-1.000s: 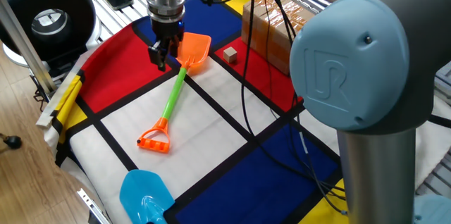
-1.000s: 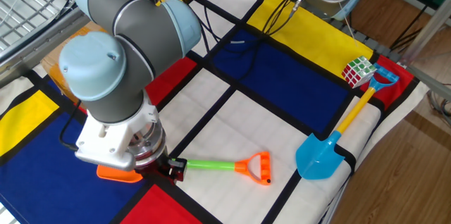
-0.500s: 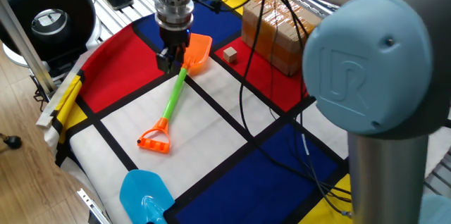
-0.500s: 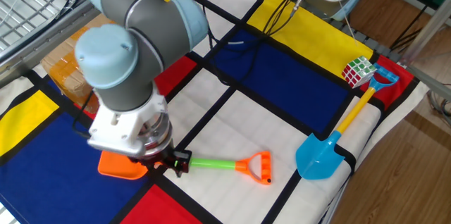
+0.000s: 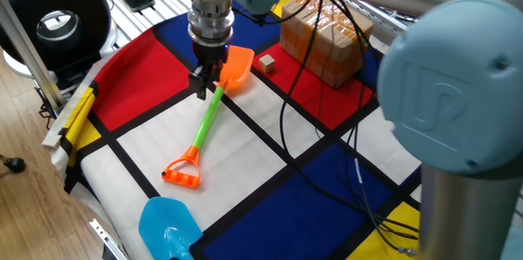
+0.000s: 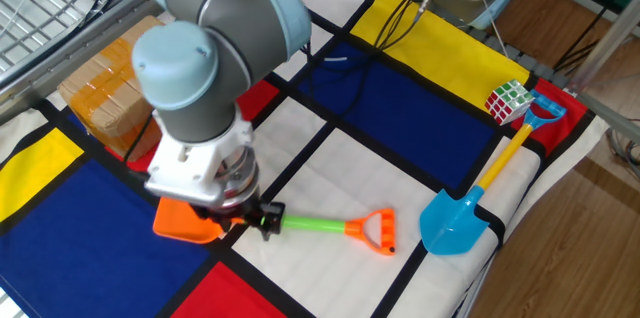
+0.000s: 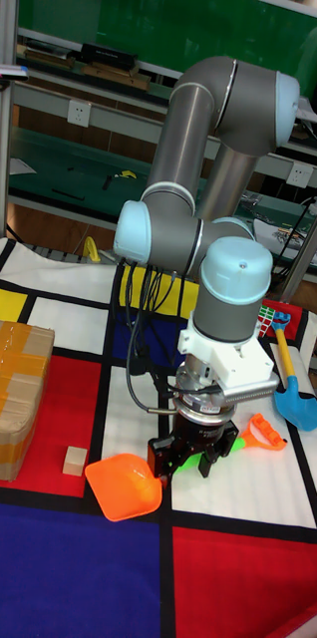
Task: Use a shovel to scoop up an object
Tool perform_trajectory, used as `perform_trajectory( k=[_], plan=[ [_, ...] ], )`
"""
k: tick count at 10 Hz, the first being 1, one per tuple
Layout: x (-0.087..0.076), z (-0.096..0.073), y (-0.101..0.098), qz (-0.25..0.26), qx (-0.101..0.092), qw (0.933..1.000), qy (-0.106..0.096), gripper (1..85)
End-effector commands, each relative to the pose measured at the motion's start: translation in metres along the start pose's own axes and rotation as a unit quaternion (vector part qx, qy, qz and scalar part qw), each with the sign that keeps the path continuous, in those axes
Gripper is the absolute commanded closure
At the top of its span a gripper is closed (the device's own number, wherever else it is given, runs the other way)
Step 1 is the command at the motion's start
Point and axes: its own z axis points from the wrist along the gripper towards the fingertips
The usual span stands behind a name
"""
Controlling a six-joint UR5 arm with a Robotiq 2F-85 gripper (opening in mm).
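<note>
Mat [image 5: 270,109] in colour blocks covering table | gripper [image 5: 206,84] clamping shovel [image 5: 206,118] at green shaft near blade | cube [image 5: 265,64] sitting just beyond blade, apart | step: approaching for scoop | next: sliding blade under cube

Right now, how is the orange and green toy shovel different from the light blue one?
The orange-bladed plastic shovel with the green shaft is gripped by the gripper; the light blue plastic shovel lies untouched. The blue shovel's shaft is yellow, not green. Both are toy shovels on the checked cloth.
</note>
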Motion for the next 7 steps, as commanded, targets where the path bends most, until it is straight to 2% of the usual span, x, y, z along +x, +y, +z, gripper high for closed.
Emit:
perform_trajectory(
  k=[1, 3, 5, 7],
  plan=[
    [0.0121, -0.0050, 0.0072, 0.004, -0.005, 1.0000, -0.004, 23.3],
    [0.0094, -0.0050, 0.0065, 0.002, -0.004, 1.0000, -0.009, 23.3],
    [0.0057, -0.0052, 0.0100, -0.005, -0.010, 0.9998, -0.016, 21.3],
    [0.0084, -0.0050, 0.0069, -0.011, -0.004, 0.9999, -0.011, 19.3]
  ],
)
